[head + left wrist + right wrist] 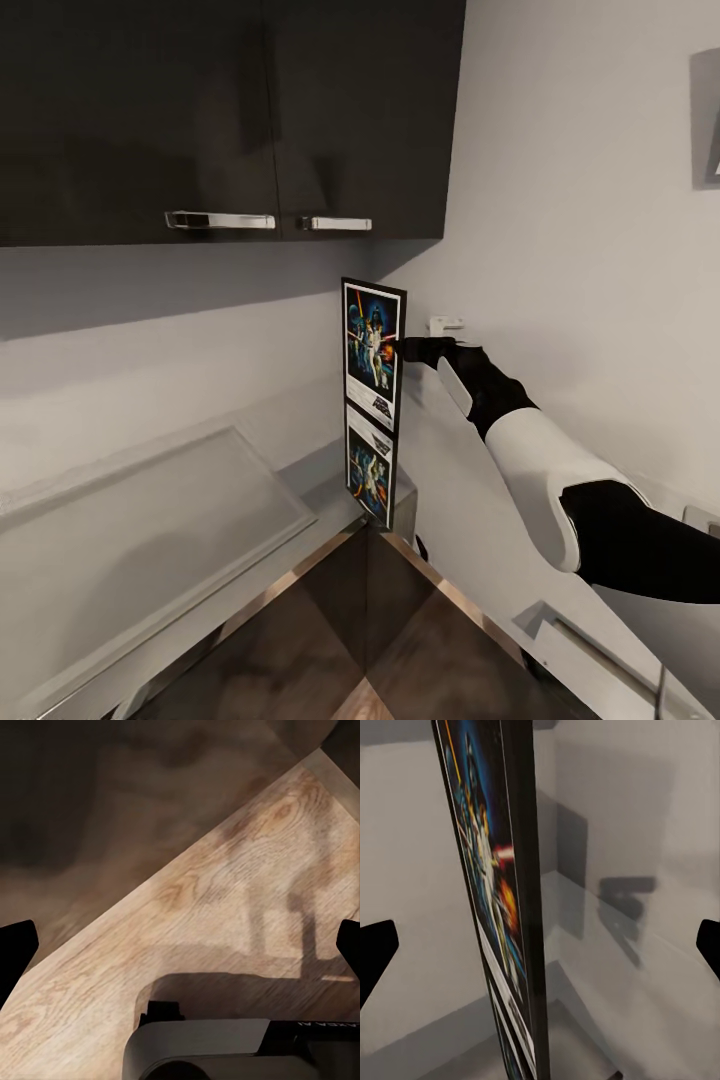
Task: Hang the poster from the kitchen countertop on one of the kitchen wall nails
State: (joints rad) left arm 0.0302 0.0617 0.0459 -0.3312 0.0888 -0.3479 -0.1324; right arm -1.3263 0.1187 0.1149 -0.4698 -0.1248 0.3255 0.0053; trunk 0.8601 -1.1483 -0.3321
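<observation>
The Star Wars poster (372, 350) stands upright and edge-on in the corner of the pale grey kitchen countertop (450, 520). Its mirror image lies in the glossy top right beneath it. My right gripper (402, 348) reaches in from the right at the poster's edge. In the right wrist view the poster (499, 907) runs between the two fingertips (375, 952), which stand wide apart and clear of it, so this gripper (540, 945) is open. My left gripper (180, 945) is open over a wooden floor (225, 892), with nothing between its fingers.
A small white fitting (447, 325) sticks out of the right wall just behind the gripper. Dark wall cabinets (230, 120) hang above. A flat glassy panel (150, 530) lies on the counter at left and a sink rim (600, 650) at lower right.
</observation>
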